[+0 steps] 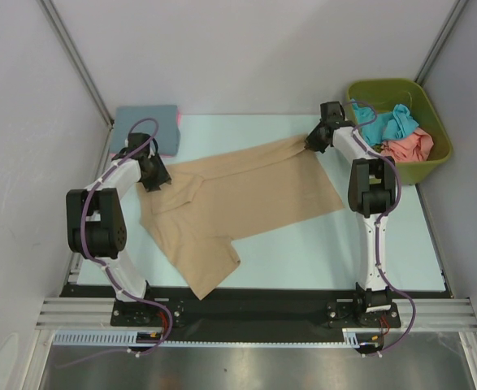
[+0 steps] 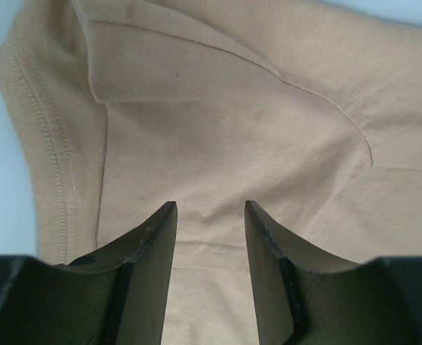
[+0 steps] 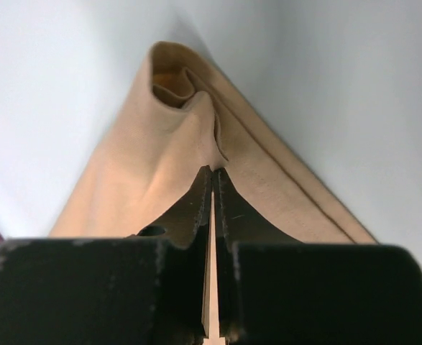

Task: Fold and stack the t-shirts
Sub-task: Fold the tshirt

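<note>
Pale-blue table w/ grey walls, R tool clamped on tan t-shirt, L tool apart

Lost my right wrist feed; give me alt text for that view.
The right gripper has its jaws shut on a bunched fold of the tan t-shirt, a sliver of cloth showing between them. Beyond the tips the shirt runs away as a creased, narrowing band over a pale surface.

Table with tan t-shirt, blue t-shirt
</note>
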